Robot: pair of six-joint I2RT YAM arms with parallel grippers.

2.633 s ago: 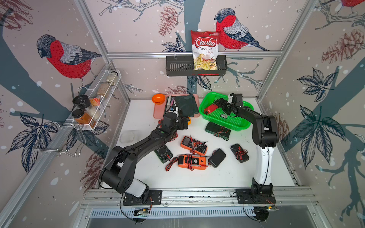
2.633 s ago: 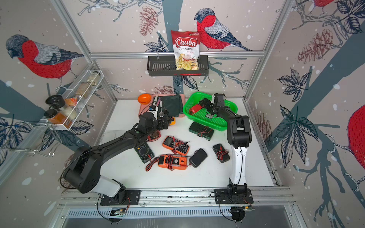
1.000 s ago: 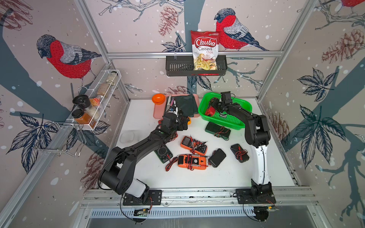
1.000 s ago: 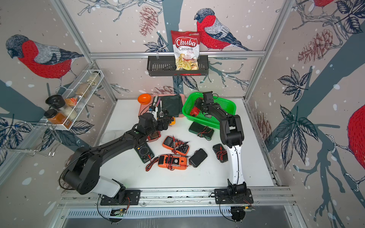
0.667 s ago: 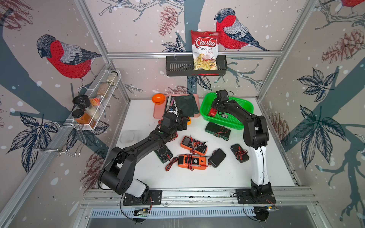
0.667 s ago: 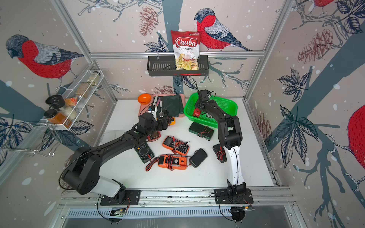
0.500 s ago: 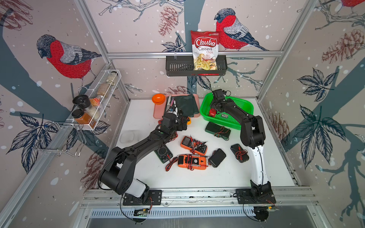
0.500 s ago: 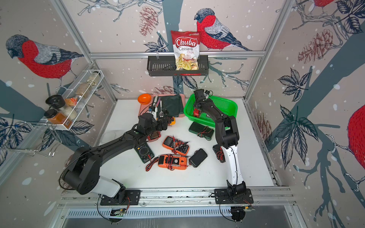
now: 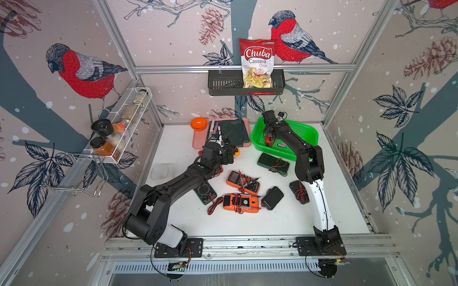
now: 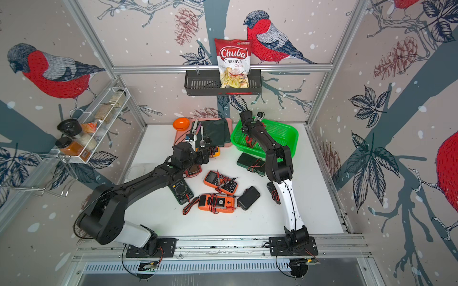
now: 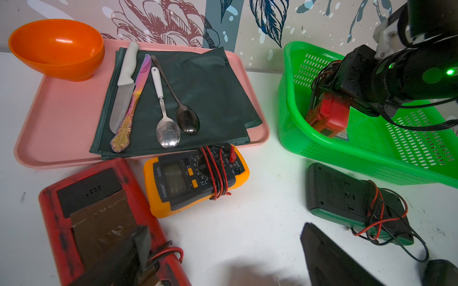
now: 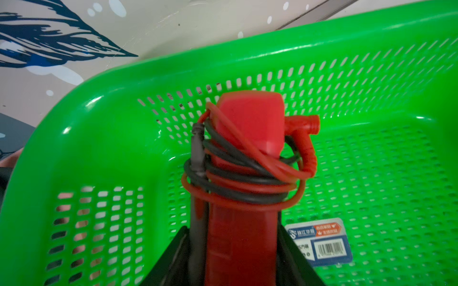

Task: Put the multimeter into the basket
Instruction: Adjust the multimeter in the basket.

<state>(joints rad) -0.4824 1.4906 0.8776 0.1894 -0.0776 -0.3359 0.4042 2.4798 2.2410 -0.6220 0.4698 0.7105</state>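
Observation:
The bright green basket [image 9: 311,131] [image 10: 292,133] stands at the back right of the table. My right gripper [image 9: 269,137] [image 12: 233,237] reaches into its left end, shut on a red multimeter [image 12: 247,123] [image 11: 332,111] wrapped in red and black leads. The multimeter stands steeply, its far end down by the basket's perforated wall [image 12: 124,111]. My left gripper [image 9: 229,154] [image 11: 230,260] hangs wide open over the table, left of the basket [image 11: 347,153], with nothing between its fingers.
Several other multimeters lie on the table: a yellow one [image 11: 195,178], a red one [image 11: 86,210], a dark green one [image 11: 347,198] and two orange ones [image 9: 243,182] [image 9: 241,203]. A pink tray [image 9: 198,138] with cutlery, cloth and an orange bowl [image 9: 199,123] sits at the back.
My right gripper has closed on the red multimeter at the basket's left end. The left arm has not moved.

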